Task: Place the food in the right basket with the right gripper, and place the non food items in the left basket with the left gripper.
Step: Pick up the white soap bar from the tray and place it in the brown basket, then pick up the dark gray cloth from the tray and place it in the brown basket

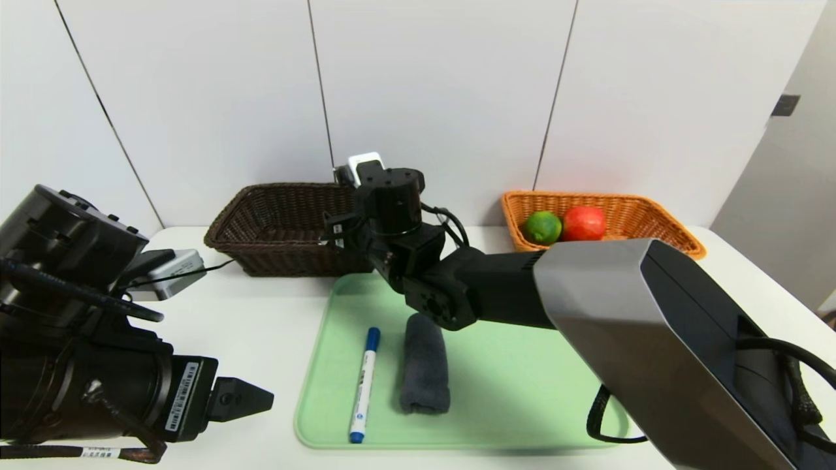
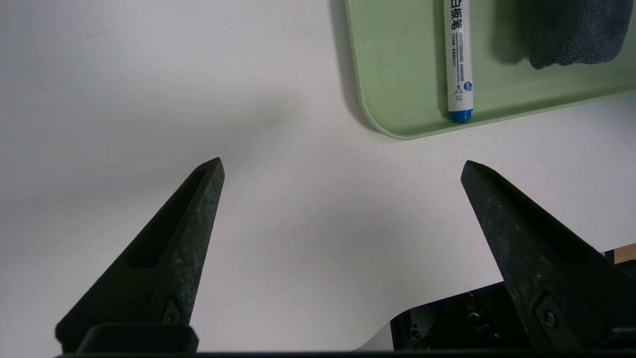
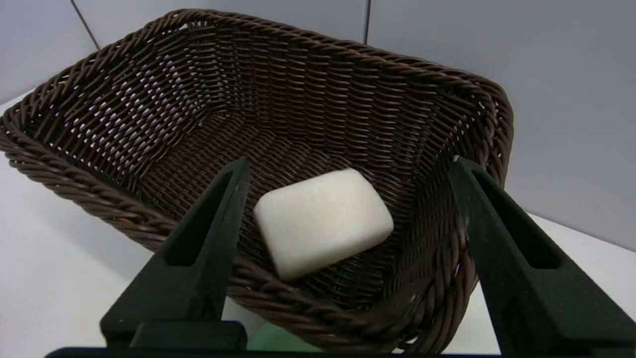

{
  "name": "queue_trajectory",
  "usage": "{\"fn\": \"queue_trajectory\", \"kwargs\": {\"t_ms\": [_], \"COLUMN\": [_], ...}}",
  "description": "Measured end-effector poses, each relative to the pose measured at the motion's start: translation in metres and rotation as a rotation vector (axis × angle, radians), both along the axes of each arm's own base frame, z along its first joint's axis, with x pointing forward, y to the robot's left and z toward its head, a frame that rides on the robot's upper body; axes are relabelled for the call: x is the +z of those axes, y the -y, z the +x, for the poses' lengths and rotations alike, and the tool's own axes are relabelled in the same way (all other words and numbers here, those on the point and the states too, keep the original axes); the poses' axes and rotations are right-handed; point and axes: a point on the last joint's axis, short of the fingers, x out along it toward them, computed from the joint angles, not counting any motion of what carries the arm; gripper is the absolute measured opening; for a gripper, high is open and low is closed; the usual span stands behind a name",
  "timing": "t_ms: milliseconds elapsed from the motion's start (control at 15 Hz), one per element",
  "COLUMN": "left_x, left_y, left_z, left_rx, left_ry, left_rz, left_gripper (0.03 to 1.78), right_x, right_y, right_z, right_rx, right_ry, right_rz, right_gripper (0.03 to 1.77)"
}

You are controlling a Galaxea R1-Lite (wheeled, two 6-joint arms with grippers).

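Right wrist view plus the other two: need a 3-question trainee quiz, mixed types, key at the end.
1. True or false: the right gripper is open over the dark brown basket.
2. Multiple choice: what shares the orange basket with the red apple?
a) marker
b) green citrus fruit
c) towel
3. Fill in: the white marker and the rolled dark grey towel lie on a ____ tray.

Key: 1 true; 2 b; 3 green
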Motion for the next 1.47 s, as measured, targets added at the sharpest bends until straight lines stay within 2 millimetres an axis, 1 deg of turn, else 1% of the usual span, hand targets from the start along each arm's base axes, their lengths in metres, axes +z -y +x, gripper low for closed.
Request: {"fn": "queue_trajectory", "kwargs": {"t_ms": [200, 333, 467, 600, 733, 867, 1000, 1133, 1267, 1400, 1467], "left_x": [0.0, 0.005, 0.016, 0.027, 0.037, 0.046, 0.053, 0.06, 0.07, 0.079, 0.082], "left_y": [-0.001, 0.001, 0.002, 0.003, 0.006, 0.01, 0.018, 0.03, 0.048, 0.07, 0.083], "left_z": [-0.001, 0.001, 0.004, 0.006, 0.011, 0.02, 0.028, 0.04, 0.053, 0.068, 0.075], "left_rx": [0.003, 0.004, 0.005, 0.008, 0.023, 0.04, 0.04, 0.032, 0.007, -0.014, -0.018], "left_ry": [0.002, 0.033, 0.077, 0.111, 0.144, 0.155, 0.128, 0.105, 0.099, 0.088, 0.076], "left_rz": [0.003, -0.014, -0.042, -0.058, -0.061, -0.053, -0.038, -0.04, -0.05, -0.06, -0.072], "left_gripper": [1.69, 1.69, 1.69, 1.69, 1.69, 1.69, 1.69, 1.69, 1.69, 1.69, 1.69], "right_x": [0.003, 0.015, 0.039, 0.069, 0.099, 0.122, 0.134, 0.134, 0.128, 0.12, 0.117], "right_y": [0.001, 0.006, 0.019, 0.04, 0.065, 0.096, 0.134, 0.172, 0.211, 0.242, 0.254], "right_z": [0.0, -0.002, -0.001, -0.002, -0.011, -0.02, -0.022, -0.023, -0.025, -0.029, -0.035], "right_rx": [-0.001, -0.006, -0.023, -0.058, -0.099, -0.142, -0.211, -0.291, -0.393, -0.481, -0.501], "right_ry": [0.003, 0.034, 0.096, 0.135, 0.109, 0.037, -0.078, -0.235, -0.425, -0.604, -0.694], "right_rz": [0.0, -0.013, -0.046, -0.093, -0.154, -0.225, -0.279, -0.309, -0.309, -0.287, -0.272], "right_gripper": [1.5, 1.55, 1.59, 1.61, 1.64, 1.65, 1.67, 1.68, 1.68, 1.69, 1.69]}}
